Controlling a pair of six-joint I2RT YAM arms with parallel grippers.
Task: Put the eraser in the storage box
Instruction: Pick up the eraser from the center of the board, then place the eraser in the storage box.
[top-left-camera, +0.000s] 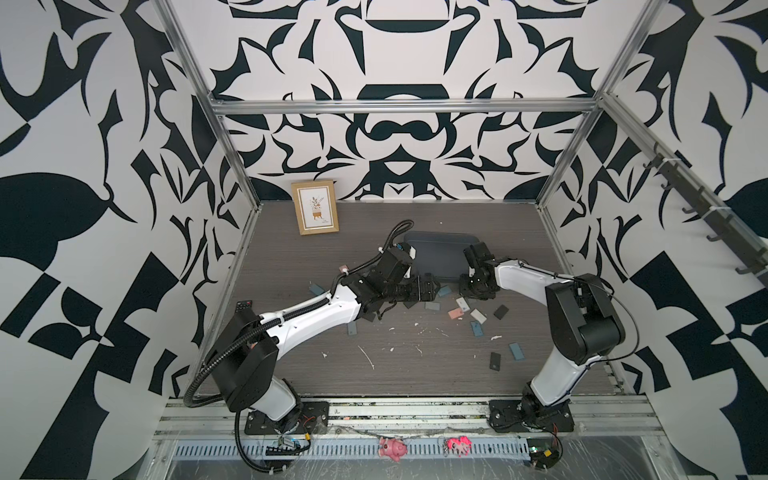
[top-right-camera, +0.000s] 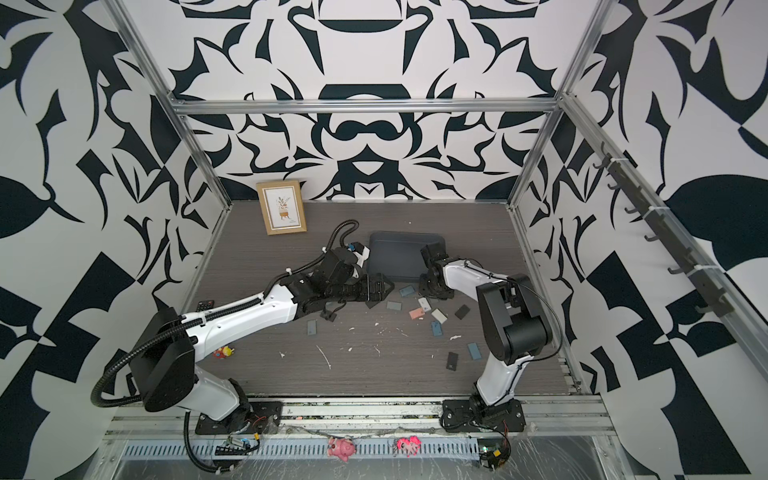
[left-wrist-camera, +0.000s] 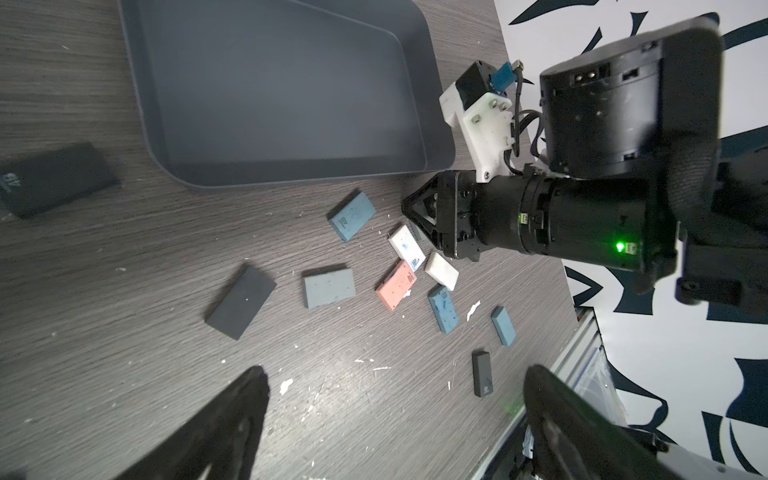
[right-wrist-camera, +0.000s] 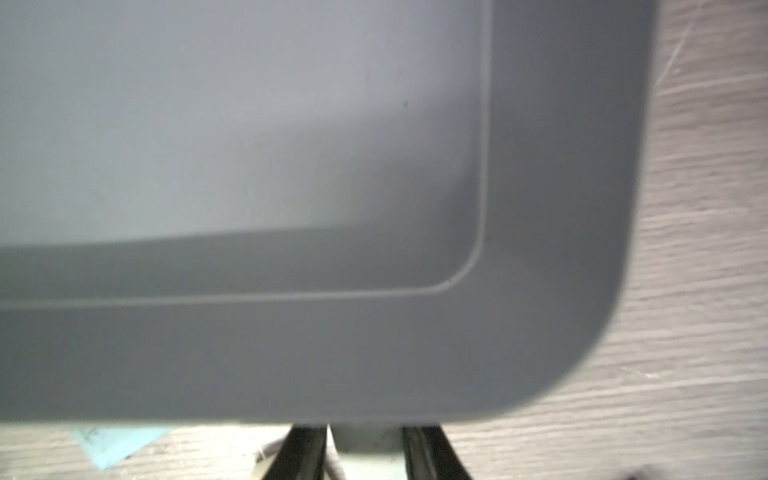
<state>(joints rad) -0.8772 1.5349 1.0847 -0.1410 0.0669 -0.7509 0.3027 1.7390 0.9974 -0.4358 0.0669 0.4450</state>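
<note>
Top views first: the storage box (top-left-camera: 440, 255) (top-right-camera: 405, 253) lies flat at the far middle of the table (top-left-camera: 415, 365), a shallow slate-grey tray with rounded corners and a low rim. The left arm (top-left-camera: 316, 311) stretches low across to the box's near left corner. The right arm (top-left-camera: 519, 270) folds over, wrist pointing down at the near right corner. Loose erasers (top-left-camera: 455, 313) in blue, pink, white, grey and black are scattered near and right of the box.

Left wrist now: the left gripper (left-wrist-camera: 395, 415) hangs over the wood, fingers spread wide. Beyond it the right gripper (left-wrist-camera: 415, 212) noses down just off the box corner.

Right wrist, close and blurred: the box's rounded corner fills the frame. Just outside its near wall the black fingers (right-wrist-camera: 303, 453) pinch a pale eraser (right-wrist-camera: 365, 440); whether it touches the wall I cannot tell.
</note>
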